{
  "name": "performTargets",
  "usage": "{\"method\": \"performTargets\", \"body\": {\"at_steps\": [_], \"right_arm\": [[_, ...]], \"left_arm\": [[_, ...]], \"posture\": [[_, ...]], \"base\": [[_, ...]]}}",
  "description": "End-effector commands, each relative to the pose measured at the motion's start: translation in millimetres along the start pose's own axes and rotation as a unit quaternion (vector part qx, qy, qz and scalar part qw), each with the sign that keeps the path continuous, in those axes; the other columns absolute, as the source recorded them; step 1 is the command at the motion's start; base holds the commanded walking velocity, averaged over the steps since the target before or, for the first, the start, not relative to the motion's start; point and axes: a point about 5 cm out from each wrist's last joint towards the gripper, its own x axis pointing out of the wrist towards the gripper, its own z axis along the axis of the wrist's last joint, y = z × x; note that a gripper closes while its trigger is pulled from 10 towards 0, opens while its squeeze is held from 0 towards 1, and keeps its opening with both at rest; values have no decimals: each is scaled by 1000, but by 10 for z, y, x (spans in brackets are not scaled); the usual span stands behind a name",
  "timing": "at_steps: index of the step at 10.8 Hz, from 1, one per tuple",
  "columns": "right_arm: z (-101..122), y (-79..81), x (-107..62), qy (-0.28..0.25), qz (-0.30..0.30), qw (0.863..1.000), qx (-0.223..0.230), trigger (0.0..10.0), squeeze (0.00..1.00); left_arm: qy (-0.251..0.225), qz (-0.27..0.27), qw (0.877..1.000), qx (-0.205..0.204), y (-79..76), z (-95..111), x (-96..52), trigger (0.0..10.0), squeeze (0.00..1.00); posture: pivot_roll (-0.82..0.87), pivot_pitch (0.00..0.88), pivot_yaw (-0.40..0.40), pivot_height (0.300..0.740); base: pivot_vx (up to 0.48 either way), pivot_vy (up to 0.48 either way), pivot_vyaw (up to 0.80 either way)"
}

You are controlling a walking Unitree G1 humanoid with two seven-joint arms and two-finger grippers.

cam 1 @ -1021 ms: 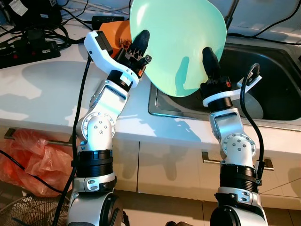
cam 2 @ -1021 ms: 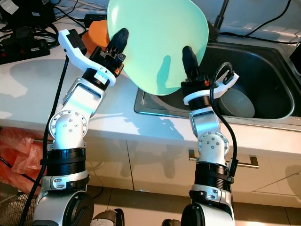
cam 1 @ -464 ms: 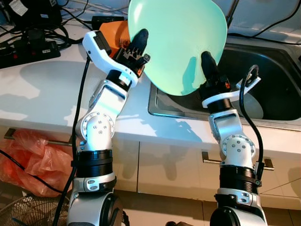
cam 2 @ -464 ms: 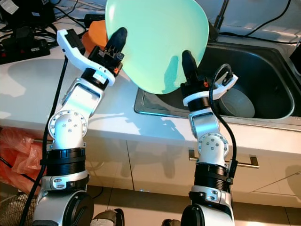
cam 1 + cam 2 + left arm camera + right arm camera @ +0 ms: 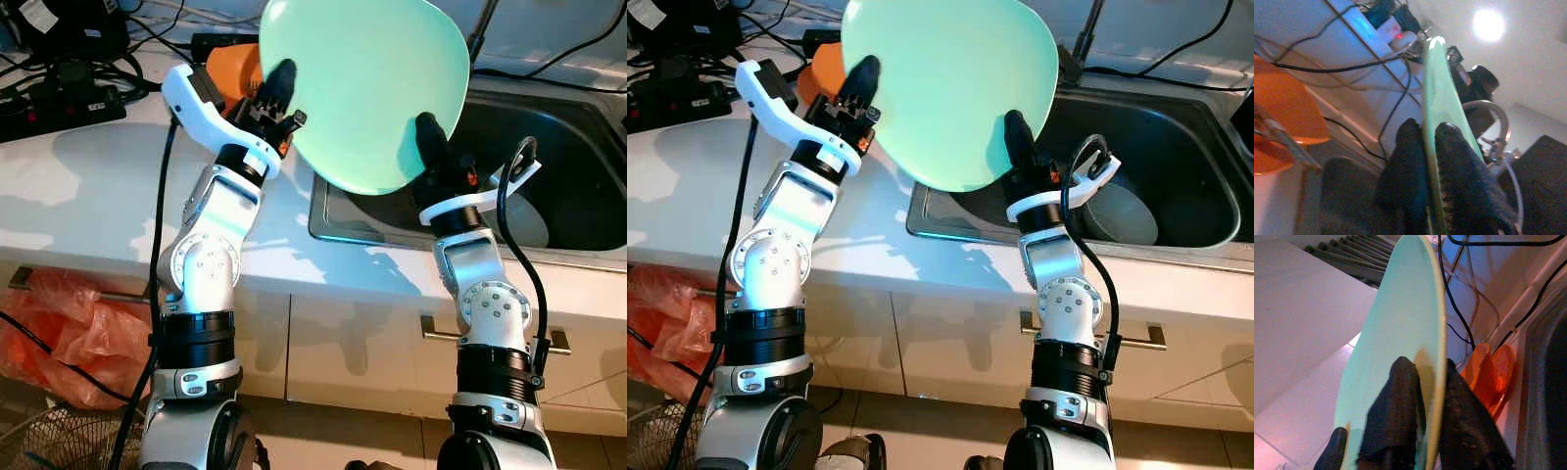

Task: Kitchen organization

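Left tool (image 5: 277, 86): clamped on the left rim of the plate (image 5: 367, 88); fingers (image 5: 1405, 166) on either face of the edge.
Right tool (image 5: 428, 137): pinching the plate's lower right rim.
Plate: pale green, held tilted on edge between both tools, above the counter (image 5: 88, 176) edge and the sink's (image 5: 568, 186) left end.
Sink: dark basin, a grey bowl (image 5: 1122, 215) inside.
Orange dish (image 5: 231, 70): on the counter behind the left tool.
Cables (image 5: 59, 78): far left of the counter.

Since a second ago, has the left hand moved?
Yes. The left hand, clamped on the green plate, went toward the robot's left, now covering more of the orange dish on the counter.
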Motion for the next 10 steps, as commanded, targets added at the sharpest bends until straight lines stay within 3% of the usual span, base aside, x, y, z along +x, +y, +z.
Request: {"method": "performTargets", "body": {"at_steps": [1,2,6,9,10], "right_arm": [[17,68,-5,-2,19,1000,-5,0,0],[19,69,-5,-2,21,1000,-4,0,0],[146,108,28,-46,25,998,30,0,0],[485,71,46,-136,3,989,50,0,0],[613,29,35,-168,-17,985,46,0,0]], "left_arm": [[-3,-12,1000,7,-92,-3,46,10000,502],[1,-15,1000,7,-94,-17,45,10000,1000],[14,-25,1000,6,-114,-65,44,10000,1000],[29,-11,999,17,-70,-113,31,10000,1000],[42,0,999,26,-37,-152,15,10000,0]], "posture": [[50,104,-29,740],[50,104,-29,740],[50,106,-26,740],[50,104,-24,740],[50,104,-24,740]], "base": [[0,0,0],[0,0,0],[0,0,0],[0,0,0],[0,0,0]]}}
